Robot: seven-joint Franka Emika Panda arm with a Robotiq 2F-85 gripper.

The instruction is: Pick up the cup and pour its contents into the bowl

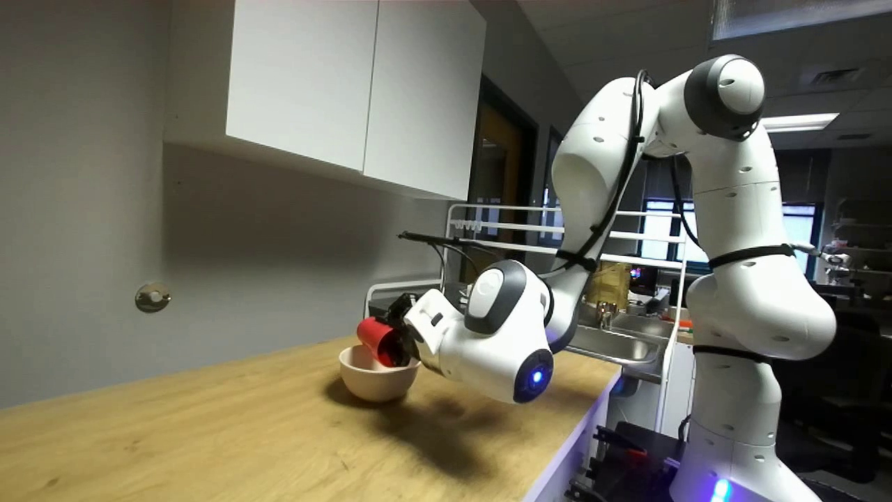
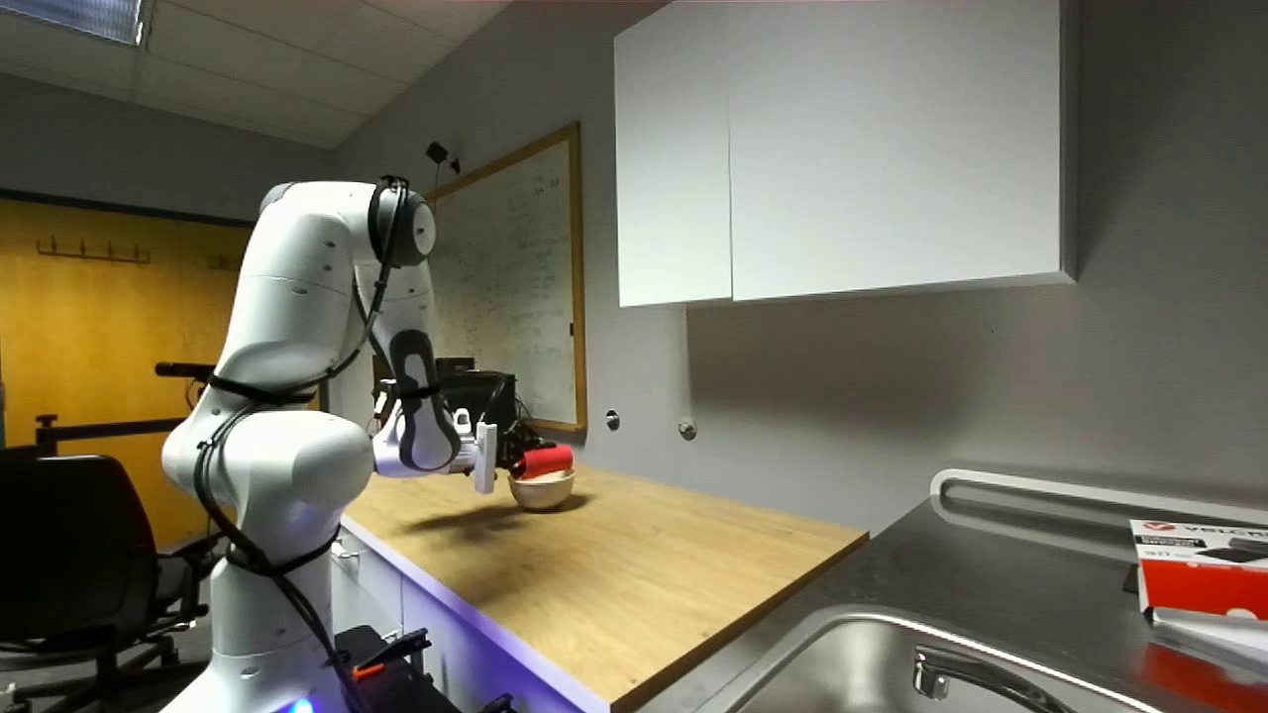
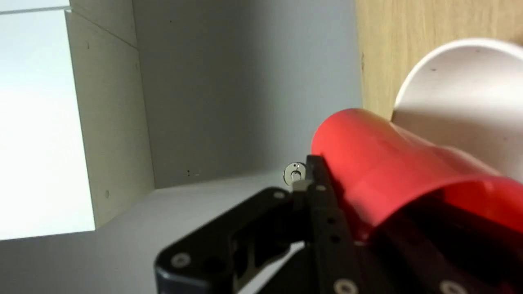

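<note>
Cup [image 1: 376,339] in pincer [image 1: 395,329], tilted over bowl [image 1: 376,385]

Cup [image 1: 372,335] plain red; bowl [image 1: 377,383] off-wht; end effector [image 1: 395,339] blk; tabletop [image 1: 230,425] lt brn, grained.

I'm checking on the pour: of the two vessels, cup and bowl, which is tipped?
The red cup, gripped in the fingers. It is tilted, whereas the white bowl beneath it stands upright on the wood-toned counter.
</note>
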